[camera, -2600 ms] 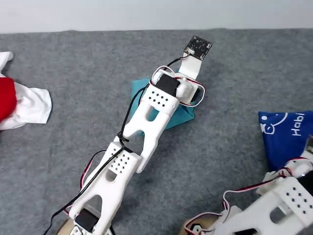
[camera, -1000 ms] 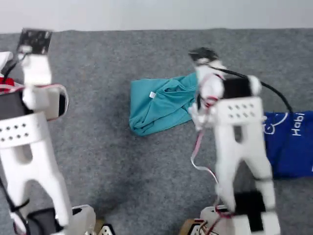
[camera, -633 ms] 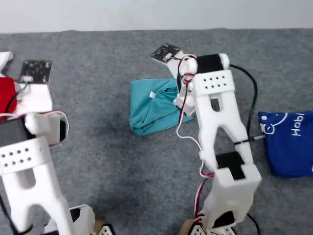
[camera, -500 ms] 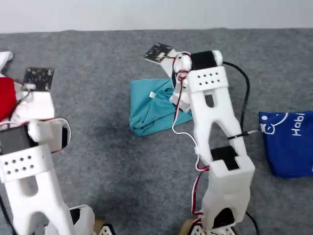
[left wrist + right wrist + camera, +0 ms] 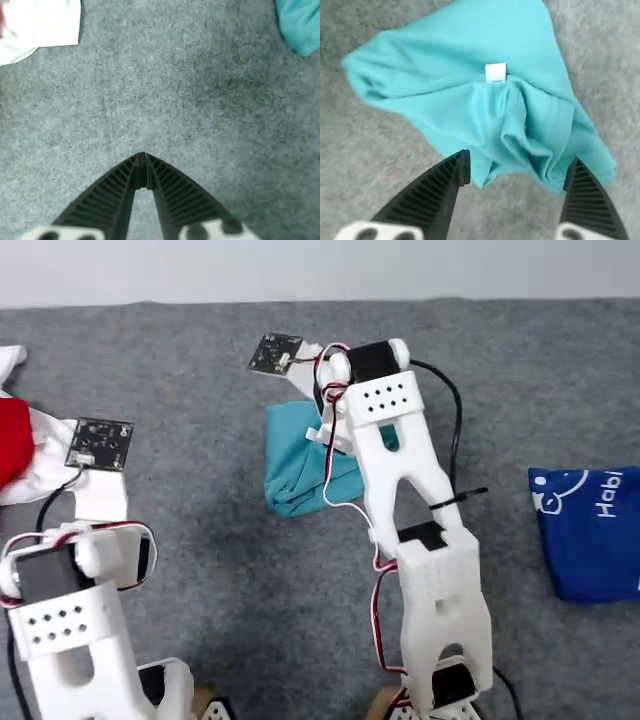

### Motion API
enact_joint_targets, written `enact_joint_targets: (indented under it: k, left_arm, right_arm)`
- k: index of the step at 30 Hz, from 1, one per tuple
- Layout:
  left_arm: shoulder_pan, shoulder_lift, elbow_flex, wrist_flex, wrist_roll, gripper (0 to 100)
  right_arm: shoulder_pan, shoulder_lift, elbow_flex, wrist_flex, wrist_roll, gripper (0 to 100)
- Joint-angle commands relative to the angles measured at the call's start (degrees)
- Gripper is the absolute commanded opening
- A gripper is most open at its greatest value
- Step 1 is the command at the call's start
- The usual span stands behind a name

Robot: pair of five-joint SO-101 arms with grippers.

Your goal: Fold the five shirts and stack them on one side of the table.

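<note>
Right hand (image 5: 517,170): released. Its two dark fingers (image 5: 440,192) stand wide apart with nothing gripped. The hand hangs directly over the teal shirt (image 5: 470,100), which lies bunched on the grey tabletop (image 5: 365,165). The near edge of the fabric falls between the two fingertips. Whether the tips touch the cloth cannot be told. A small white label (image 5: 495,72) shows on the shirt just ahead of the hand, beside a cluster of loose folds.

Left hand (image 5: 145,162): clenched, the two tips meeting, grasping nothing. It hovers over bare tabletop. The white shirt (image 5: 40,25) lies well ahead of it to one side, and a corner of the teal shirt lies well ahead to the other side. Both are well apart from the fingertips.

High view: the right arm stretches across the teal shirt (image 5: 290,475) and covers part of it. The white shirt (image 5: 60,455), which has a red part, lies beyond the left arm at the tabletop's edge. A blue shirt (image 5: 590,530) with white print lies flat, far out to the side of the right hand and well apart from the teal shirt. The three shirts lie separately, none on top of another.
</note>
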Motion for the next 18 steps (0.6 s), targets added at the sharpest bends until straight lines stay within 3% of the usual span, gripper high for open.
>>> enact_joint_targets:
  k: [1,4,9,13,18]
  left_arm:
    - [-0.44,-1.32,0.13,-0.97,-0.88,0]
    - [-0.44,-1.32,0.22,-0.79,-0.88,0]
    - [-0.44,-1.32,0.22,-0.88,-0.79,0]
    - [-0.44,-1.23,0.22,-0.88,-0.79,0]
    - [-0.26,-0.97,0.13,-0.97,-0.79,0]
  right_arm:
    - [0.31,2.77,-5.45,-2.07,0.62,30.3]
    - [0.66,6.29,-9.05,-2.07,0.53,22.7]
    - [1.45,9.19,-16.53,-0.92,1.58,1.1]
    - [2.86,9.36,-20.22,3.74,7.91,0.9]
    - [6.11,8.40,-20.22,3.91,8.35,1.0]
